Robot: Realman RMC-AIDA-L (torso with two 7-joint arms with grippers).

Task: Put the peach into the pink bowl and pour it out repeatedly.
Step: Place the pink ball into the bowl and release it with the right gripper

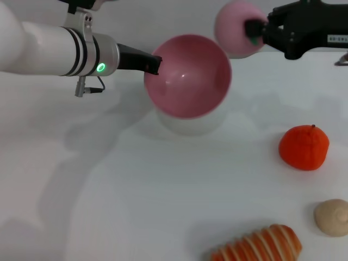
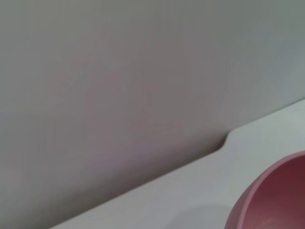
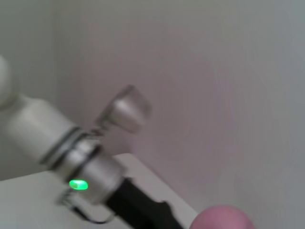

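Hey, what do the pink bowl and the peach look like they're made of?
The pink bowl, held at its rim by the left gripper, looks like smooth glossy plastic: light glints inside. The peach in the right gripper looks matte, without shine, possibly foam or soft plastic.

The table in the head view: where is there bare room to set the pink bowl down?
The table is bare on the robot's left and in the middle, below the left gripper holding the pink bowl. The right side is crowded: orange fruit, beige ball, striped bread. The right gripper holds the peach beside the bowl's rim.
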